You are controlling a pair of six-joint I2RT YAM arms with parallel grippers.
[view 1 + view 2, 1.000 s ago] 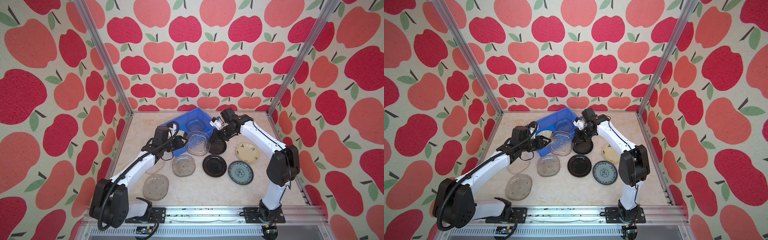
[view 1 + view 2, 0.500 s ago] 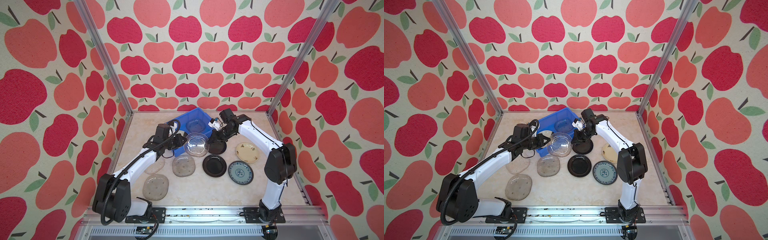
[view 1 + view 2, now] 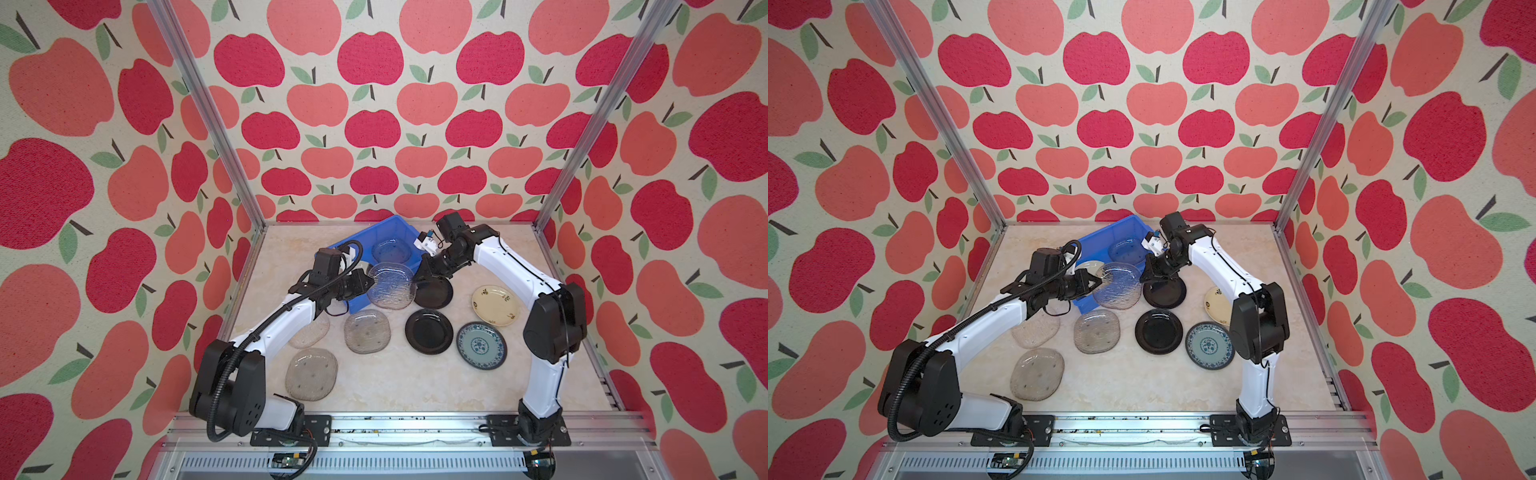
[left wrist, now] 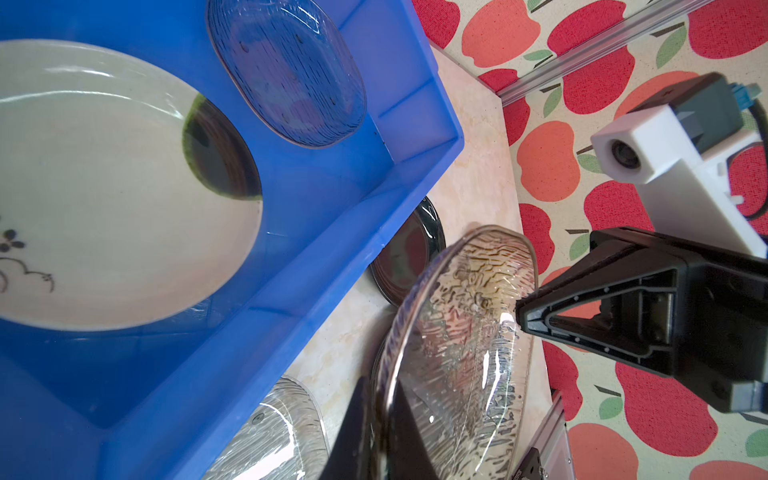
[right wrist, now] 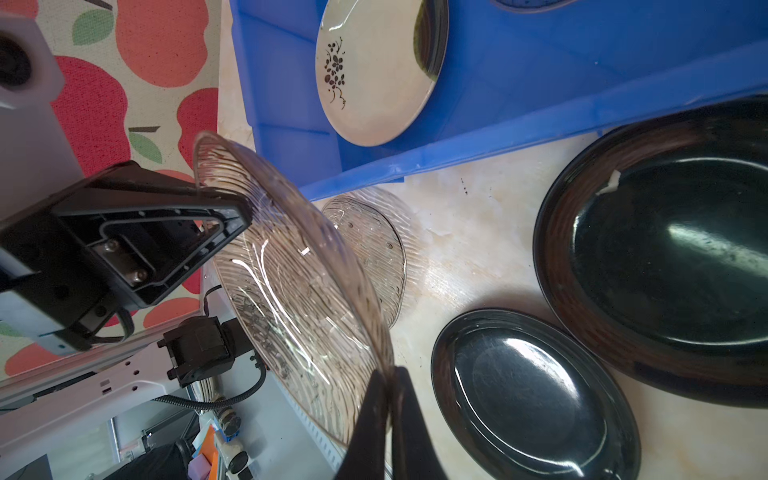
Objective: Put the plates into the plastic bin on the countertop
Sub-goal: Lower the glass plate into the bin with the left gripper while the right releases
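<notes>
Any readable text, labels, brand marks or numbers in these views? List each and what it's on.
No text can be read in any view.
Black part at the edge of the left wrist view: a strip of tiny white print, too small to read.
White plate in the blue bin: painted black sprig, not lettering.
Cream plate: dark painted marks, no letters.
Blue-white patterned plate: ornament only.
</notes>
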